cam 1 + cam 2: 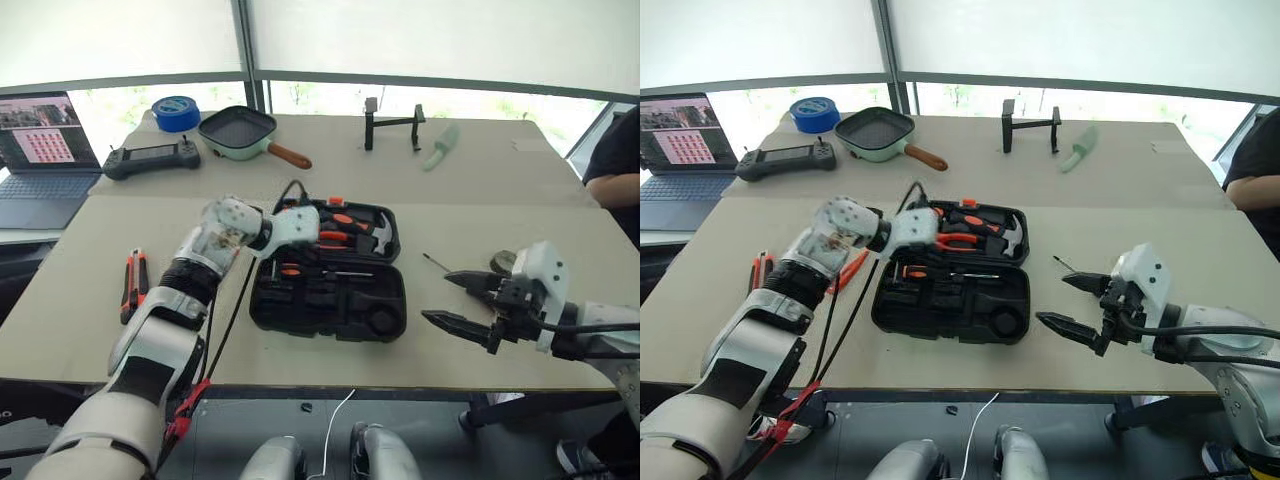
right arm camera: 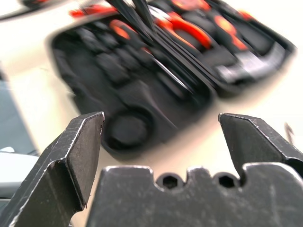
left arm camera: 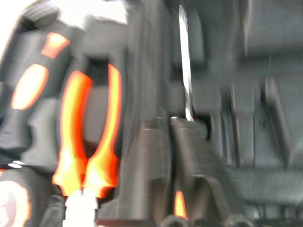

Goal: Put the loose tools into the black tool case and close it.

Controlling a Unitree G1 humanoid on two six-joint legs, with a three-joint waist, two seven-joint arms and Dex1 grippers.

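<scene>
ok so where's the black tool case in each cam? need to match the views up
Left eye: black tool case lies open at table centre.
Right eye: the case sits centre, slightly left.
Left wrist: close up, blurred; its dark moulded recesses.
Right wrist: the case lies beyond the open right gripper.
Shared landmark: orange-handled pliers in the case's far half.

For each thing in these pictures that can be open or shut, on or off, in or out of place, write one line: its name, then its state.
Tool case: open, lying flat on the table.
Pliers: seated in the case.
Hammer: seated in the case.
Utility knife: out of the case, on the table.
Laptop: open, screen lit.
Right gripper: open, empty.
Left gripper: over the case; opening unclear.
</scene>
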